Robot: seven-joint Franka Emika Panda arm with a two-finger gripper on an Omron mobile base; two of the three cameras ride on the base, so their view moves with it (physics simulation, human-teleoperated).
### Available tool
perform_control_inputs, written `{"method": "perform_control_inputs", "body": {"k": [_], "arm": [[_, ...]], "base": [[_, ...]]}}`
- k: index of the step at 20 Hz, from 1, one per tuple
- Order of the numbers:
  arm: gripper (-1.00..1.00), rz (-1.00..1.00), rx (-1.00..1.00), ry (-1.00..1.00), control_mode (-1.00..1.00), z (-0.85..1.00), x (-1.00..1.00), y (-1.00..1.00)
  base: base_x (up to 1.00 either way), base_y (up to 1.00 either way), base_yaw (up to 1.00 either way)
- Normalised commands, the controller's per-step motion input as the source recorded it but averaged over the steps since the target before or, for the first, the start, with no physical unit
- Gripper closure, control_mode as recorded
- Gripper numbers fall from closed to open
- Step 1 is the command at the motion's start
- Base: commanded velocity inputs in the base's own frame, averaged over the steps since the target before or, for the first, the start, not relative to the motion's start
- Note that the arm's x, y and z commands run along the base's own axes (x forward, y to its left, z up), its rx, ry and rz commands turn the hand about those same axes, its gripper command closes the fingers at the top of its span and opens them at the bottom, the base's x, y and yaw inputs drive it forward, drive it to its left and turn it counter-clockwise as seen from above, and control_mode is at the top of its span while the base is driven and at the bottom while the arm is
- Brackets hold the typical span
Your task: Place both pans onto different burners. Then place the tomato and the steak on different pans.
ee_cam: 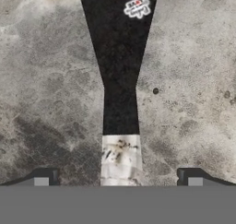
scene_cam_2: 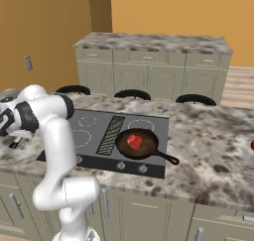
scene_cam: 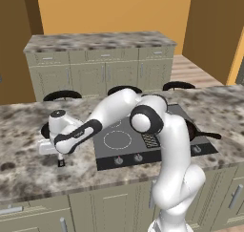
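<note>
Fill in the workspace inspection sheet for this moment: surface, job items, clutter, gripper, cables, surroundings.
Surface: speckled stone counter with a dark cooktop set in it.
Job's things: brown pan sits on the cooktop's near right burner, steak inside it. Black utensil's handle lies flat on the counter, light tip toward the gripper. A red edge at the right frame border could be the tomato; cannot confirm.
Clutter: nothing seen.
Gripper: gripper open, low over the counter left of the cooktop, fingers either side of the handle tip.
Cables: nothing seen.
Surroundings: grey-green cabinets, three dark stools, orange wall.
</note>
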Motion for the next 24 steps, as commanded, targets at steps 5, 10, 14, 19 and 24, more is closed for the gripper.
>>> {"method": "perform_control_inputs", "body": {"k": [5, 10, 14, 19, 24], "arm": [[1.00, 0.00, 0.00, 0.00, -1.00, -0.29, 0.02, 0.00], [1.00, 0.00, 0.00, 0.00, -1.00, -0.31, 0.04, 0.00], [1.00, 0.00, 0.00, 0.00, -1.00, -0.34, 0.00, 0.00], [1.00, 0.00, 0.00, 0.00, -1.00, -0.20, 0.00, 0.00], [1.00, 0.00, 0.00, 0.00, -1.00, 0.00, 0.00, 0.00]], "base": [[0.00, 0.00, 0.00], [0.00, 0.00, 0.00], [0.00, 0.00, 0.00], [0.00, 0.00, 0.00], [0.00, 0.00, 0.00]]}}
